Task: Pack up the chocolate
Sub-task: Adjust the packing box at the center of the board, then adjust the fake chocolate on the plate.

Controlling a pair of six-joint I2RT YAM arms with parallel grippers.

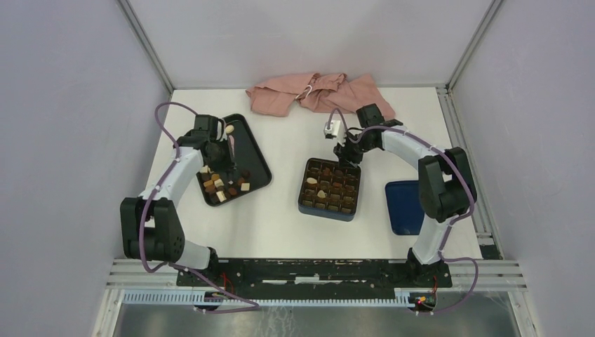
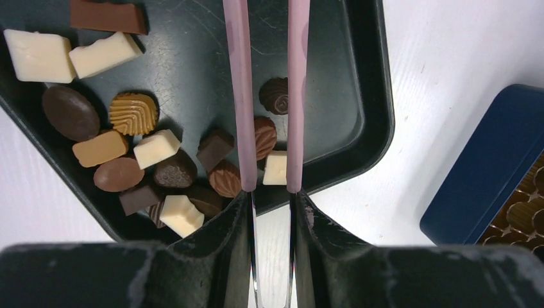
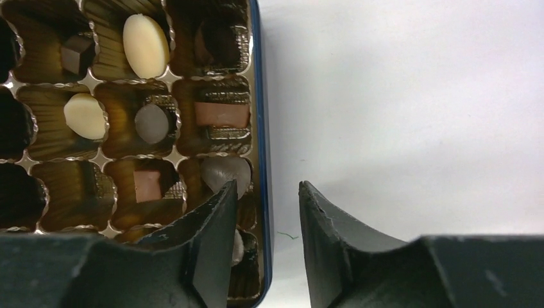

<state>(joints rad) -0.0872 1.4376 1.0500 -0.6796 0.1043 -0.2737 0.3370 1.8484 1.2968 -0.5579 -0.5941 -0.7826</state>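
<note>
Loose chocolate (image 2: 157, 149) in dark, light brown and cream-white lies piled at the near end of the black tray (image 2: 369, 77). My left gripper (image 2: 267, 19) holds long pink tongs (image 2: 236, 96) nearly closed above the tray, their tips cut off in the wrist view. From above, a small cream-white piece (image 1: 229, 129) shows at those tips (image 1: 230, 139). The dark blue box (image 1: 326, 211) holds several pieces in its brown gridded insert (image 3: 147, 45). My right gripper (image 3: 266, 186) stands open over the box's edge (image 3: 259, 128), nothing between its fingers; a round piece (image 3: 221, 168) lies under one finger.
A crumpled pink cloth (image 1: 316, 95) lies at the back of the table. The box's dark blue lid (image 1: 405, 207) rests right of the box, near the right arm. The tray (image 1: 261, 160) sits left of the box, with bare white table between them.
</note>
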